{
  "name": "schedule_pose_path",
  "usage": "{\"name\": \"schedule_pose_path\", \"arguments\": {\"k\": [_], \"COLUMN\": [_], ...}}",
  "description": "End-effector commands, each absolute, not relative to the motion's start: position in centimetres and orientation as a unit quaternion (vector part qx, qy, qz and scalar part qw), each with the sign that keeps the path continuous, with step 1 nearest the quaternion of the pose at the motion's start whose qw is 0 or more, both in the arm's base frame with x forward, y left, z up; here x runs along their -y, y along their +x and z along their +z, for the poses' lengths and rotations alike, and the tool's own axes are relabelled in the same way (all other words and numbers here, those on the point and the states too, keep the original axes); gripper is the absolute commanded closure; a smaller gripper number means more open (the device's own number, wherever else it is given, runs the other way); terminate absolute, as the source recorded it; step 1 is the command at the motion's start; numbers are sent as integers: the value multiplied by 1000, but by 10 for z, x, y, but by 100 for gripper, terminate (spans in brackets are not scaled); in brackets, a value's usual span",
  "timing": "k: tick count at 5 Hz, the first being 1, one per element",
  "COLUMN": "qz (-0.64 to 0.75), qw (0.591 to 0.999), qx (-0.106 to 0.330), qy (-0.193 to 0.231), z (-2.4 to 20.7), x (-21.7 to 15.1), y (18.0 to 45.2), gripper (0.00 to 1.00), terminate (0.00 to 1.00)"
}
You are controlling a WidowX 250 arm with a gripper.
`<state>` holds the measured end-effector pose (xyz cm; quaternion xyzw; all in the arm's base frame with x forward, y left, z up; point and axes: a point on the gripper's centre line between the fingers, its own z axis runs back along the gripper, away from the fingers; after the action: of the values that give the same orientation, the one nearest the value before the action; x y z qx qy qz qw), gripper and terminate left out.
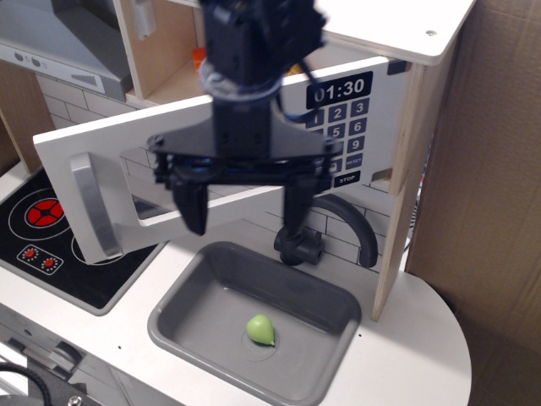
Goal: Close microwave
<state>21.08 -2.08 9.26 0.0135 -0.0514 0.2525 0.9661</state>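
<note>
The microwave (pixel 254 135) door hangs ajar across the frame's middle. In front, the pincer (pixel 245 207) is spread wide, holding nothing. A glancing push could slip off, leaving the door open.

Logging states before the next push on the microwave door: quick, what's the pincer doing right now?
Pincer: open, fingers spread wide, holding nothing, in front of the white wooden microwave door.
</note>
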Motion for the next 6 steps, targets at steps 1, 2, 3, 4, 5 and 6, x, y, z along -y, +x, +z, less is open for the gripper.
{"name": "schedule_pose_path", "arguments": {"k": [1,2,3,4,5,6], "qz": [201,183,172,167,136,123], "qw": [974,973,968,960,961,956], "qx": [104,136,177,214,235,258], "qy": [20,41,55,64,62,65], "z": [64,67,69,68,69,73], "x": [-4,-17,-26,-30,-34,-38], "y": [257,276,294,311,331,343], "gripper": [0,0,0,0,0,0], "terminate": [0,0,0,0,0,0]}}
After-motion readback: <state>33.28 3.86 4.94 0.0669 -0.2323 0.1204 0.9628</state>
